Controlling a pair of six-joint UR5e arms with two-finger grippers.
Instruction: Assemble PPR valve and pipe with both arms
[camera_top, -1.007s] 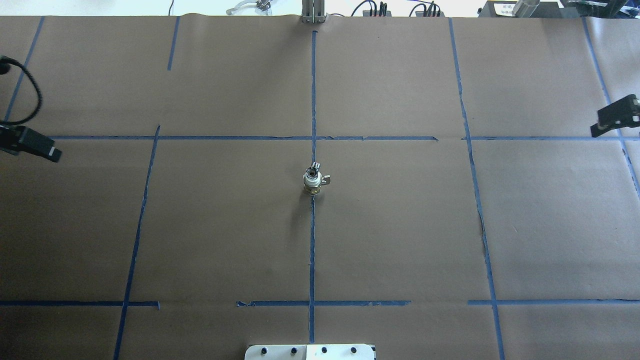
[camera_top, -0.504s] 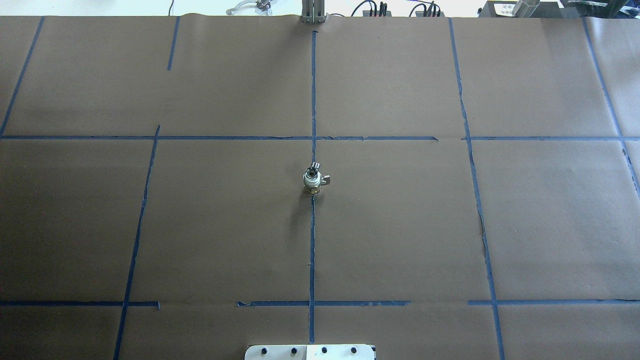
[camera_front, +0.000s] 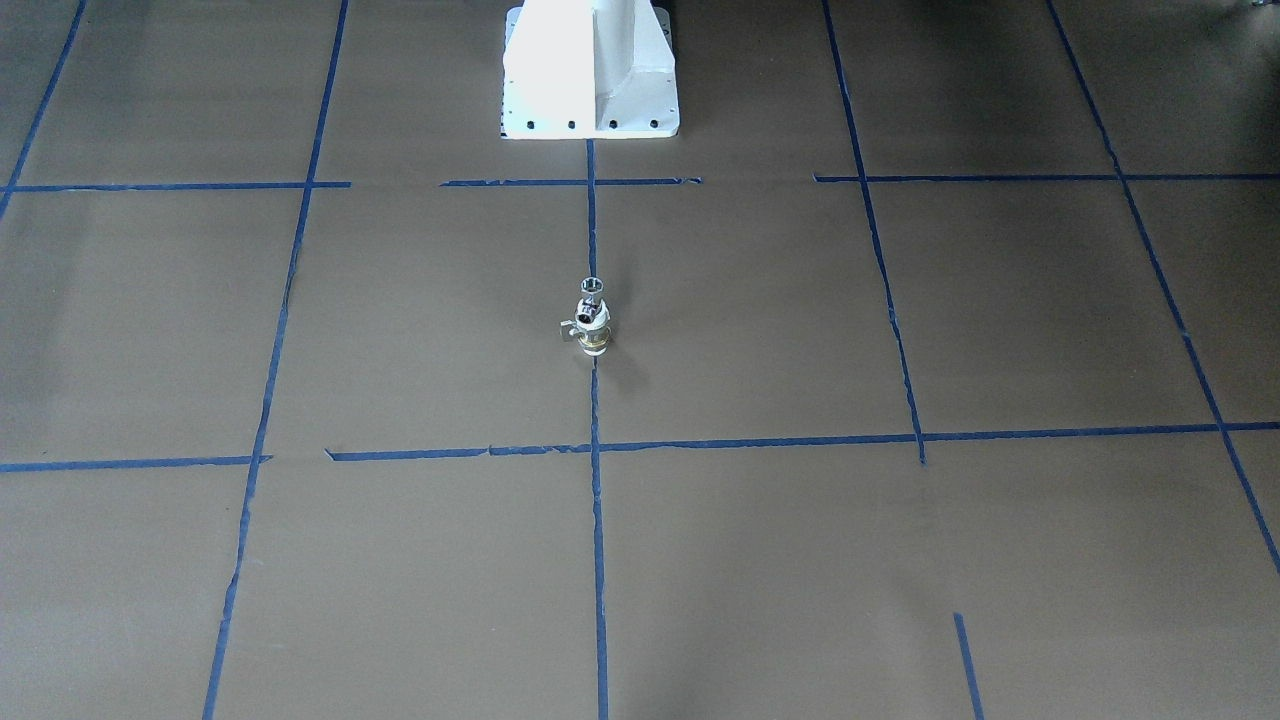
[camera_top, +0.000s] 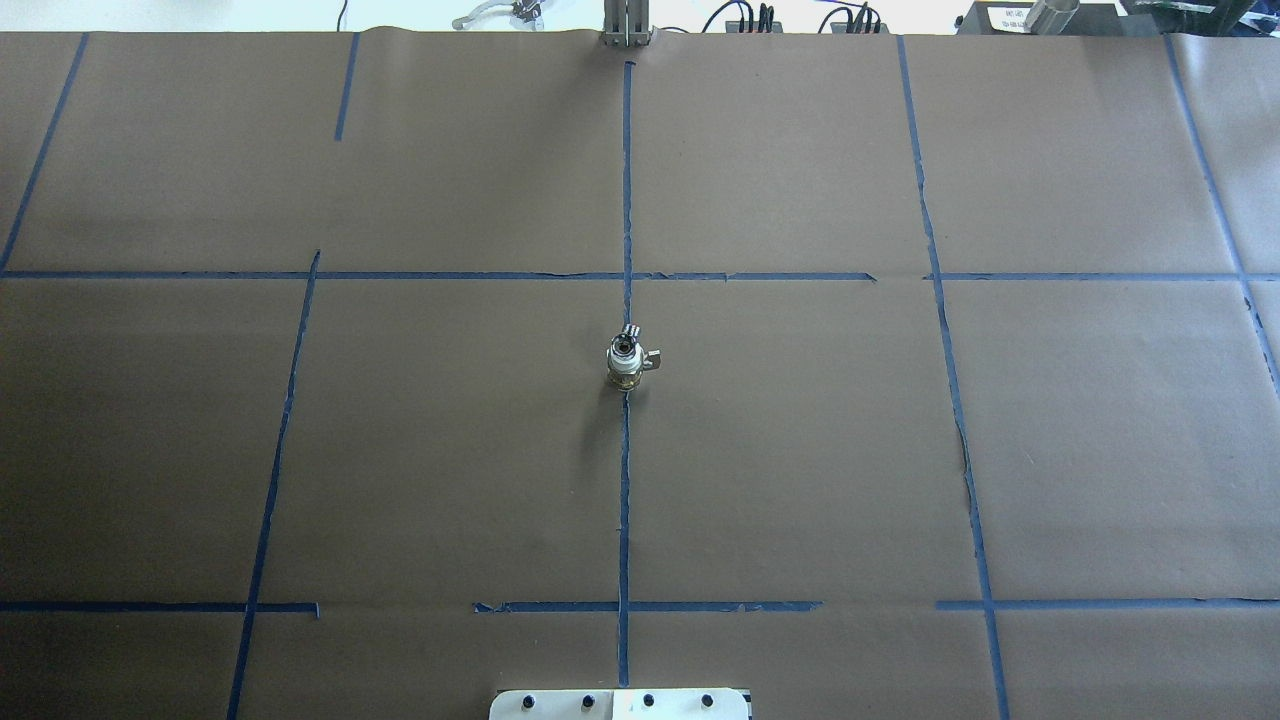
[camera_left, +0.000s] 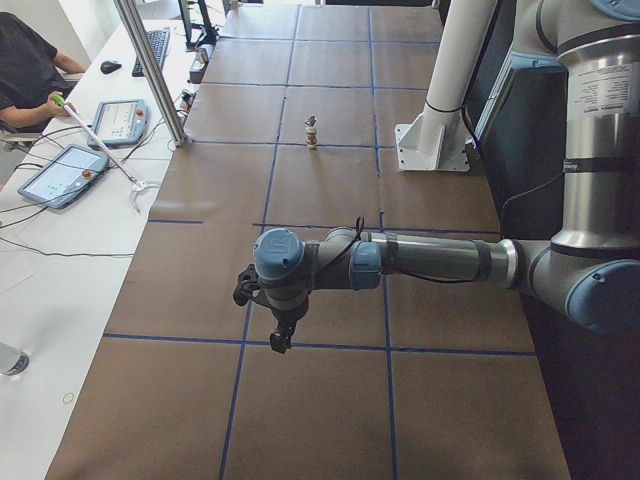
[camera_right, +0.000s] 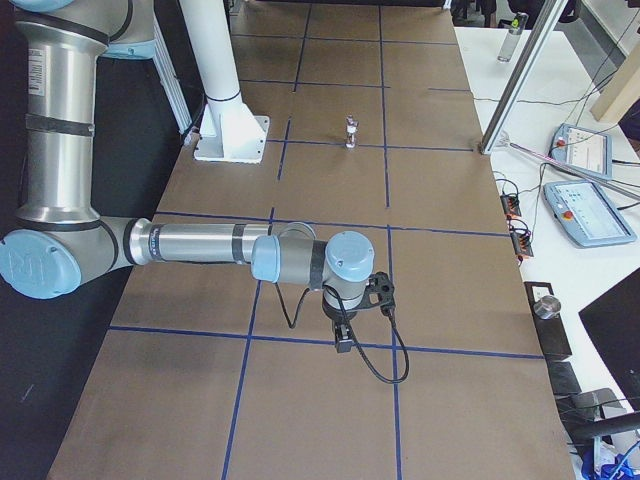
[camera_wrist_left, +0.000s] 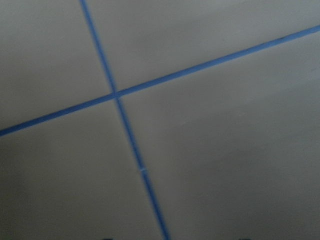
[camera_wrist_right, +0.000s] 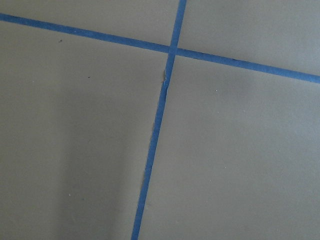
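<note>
The PPR valve (camera_top: 623, 368), with white ends and a brass middle, stands upright on the brown paper at the table's middle. The chrome pipe (camera_top: 629, 334) sits at its top end, touching it. The pair also shows in the front-facing view, with the valve (camera_front: 593, 337) under the pipe (camera_front: 592, 287). The left gripper (camera_left: 281, 338) shows only in the exterior left view, far from the pair, over the paper near the table's end. The right gripper (camera_right: 343, 338) shows only in the exterior right view, likewise far off. The left one is open; I cannot tell whether the right one is open. Both wrist views show only paper and blue tape.
The white pedestal base (camera_front: 590, 70) stands at the robot's edge of the table. Blue tape lines (camera_top: 625, 480) cross the brown paper. A metal post (camera_left: 150, 75) stands at the far edge. Tablets (camera_left: 60, 172) and an operator (camera_left: 25, 65) are beyond it.
One second ago both grippers showed at the left and right edges of the overhead view. They have since moved outward and out of that view. The valve and pipe have not moved.
</note>
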